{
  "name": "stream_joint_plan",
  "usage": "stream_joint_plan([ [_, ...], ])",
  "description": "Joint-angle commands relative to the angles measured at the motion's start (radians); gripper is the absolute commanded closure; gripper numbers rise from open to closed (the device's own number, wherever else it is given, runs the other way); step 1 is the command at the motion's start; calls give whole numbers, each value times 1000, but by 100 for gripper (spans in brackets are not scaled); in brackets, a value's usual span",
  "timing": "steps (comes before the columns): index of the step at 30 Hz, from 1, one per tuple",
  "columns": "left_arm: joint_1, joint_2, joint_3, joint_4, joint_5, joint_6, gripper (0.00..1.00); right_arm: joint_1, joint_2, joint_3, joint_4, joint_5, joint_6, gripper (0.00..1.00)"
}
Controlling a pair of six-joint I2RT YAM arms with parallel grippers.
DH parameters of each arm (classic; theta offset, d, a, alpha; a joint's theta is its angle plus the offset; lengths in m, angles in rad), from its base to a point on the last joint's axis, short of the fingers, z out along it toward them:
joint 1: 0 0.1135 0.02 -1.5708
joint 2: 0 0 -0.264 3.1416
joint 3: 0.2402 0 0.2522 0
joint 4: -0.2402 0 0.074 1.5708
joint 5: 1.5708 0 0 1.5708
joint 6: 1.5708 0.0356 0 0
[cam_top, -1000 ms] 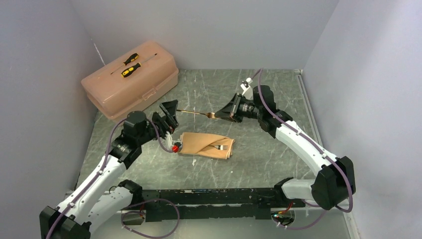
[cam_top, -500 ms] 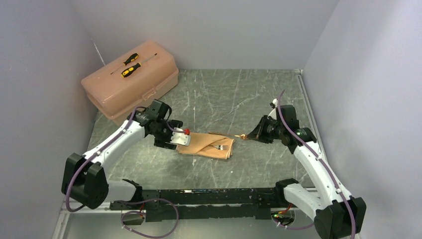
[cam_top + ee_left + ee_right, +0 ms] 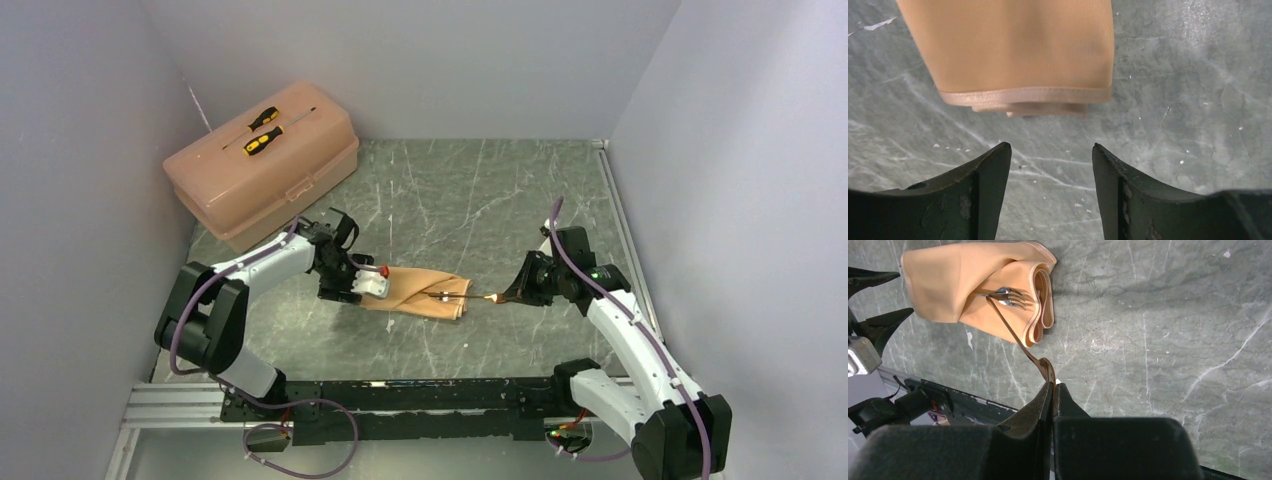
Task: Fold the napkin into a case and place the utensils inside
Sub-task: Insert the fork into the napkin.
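The napkin (image 3: pixel 415 292) lies folded as a peach-tan case (image 3: pixel 973 285) on the green table. Fork tines (image 3: pixel 1012 295) stick out of its open right end. My right gripper (image 3: pixel 1054 385) is shut on a thin golden-brown utensil (image 3: pixel 1015 335), held low just right of the case (image 3: pixel 505 295). The utensil's far tip reaches the pocket mouth beside the fork. My left gripper (image 3: pixel 1050 146) stands open over bare table, just short of the case's folded left end (image 3: pixel 1018 55), nothing between its fingers. From above, that left gripper (image 3: pixel 350 292) sits at the case's left end.
A pink plastic toolbox (image 3: pixel 262 175) stands at the back left with two yellow-and-black screwdrivers (image 3: pixel 262 131) on its lid. Grey walls close in the left, back and right. The black rail (image 3: pixel 400 395) with the arm bases runs along the near edge.
The right gripper brought the utensil down and right from mid-air to the case's open end. The left arm swung down to the case's left end, its jaws narrowing.
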Motion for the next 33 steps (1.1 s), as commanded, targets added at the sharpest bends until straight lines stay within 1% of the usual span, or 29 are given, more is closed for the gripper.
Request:
stream_joint_plan([
  [1,-17,35,-11,69,8,-15,35,-3,12,-15,73,-25,7,100],
  [11,-50,91,-39,132,-2,-4,42,-3,68,-80,229,-100,73,100],
  [21,-57,104,-39,119,4,-2,45,3,98,-159,421,-188,161,100],
  [26,-60,111,-37,115,5,-8,45,51,157,-162,516,-177,202,100],
  [33,-61,116,-34,113,4,-20,46,153,276,-142,658,-134,257,100],
])
